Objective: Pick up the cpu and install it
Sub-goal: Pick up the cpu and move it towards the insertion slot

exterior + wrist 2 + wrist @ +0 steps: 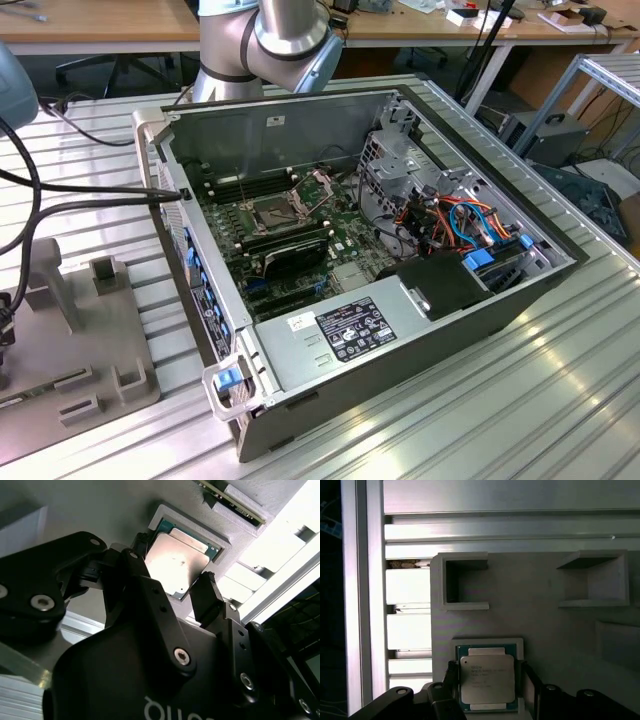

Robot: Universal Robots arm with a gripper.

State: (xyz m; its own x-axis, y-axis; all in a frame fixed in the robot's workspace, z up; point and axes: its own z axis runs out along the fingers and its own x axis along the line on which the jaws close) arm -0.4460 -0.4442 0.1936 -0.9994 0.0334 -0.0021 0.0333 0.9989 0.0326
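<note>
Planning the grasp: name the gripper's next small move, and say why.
Probably close the gripper on the cpu. In the first wrist view its open fingers flank the cpu's two sides, and the cpu lies flat in its tray recess, not yet gripped.

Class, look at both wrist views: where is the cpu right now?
In both wrist views the cpu lies in its framed recess on the grey holder plate, between the open fingers of the gripper.

My gripper (174, 562) is black; the cpu (486, 680) is silver with a green edge, its tray (545, 625) plain grey.
</note>
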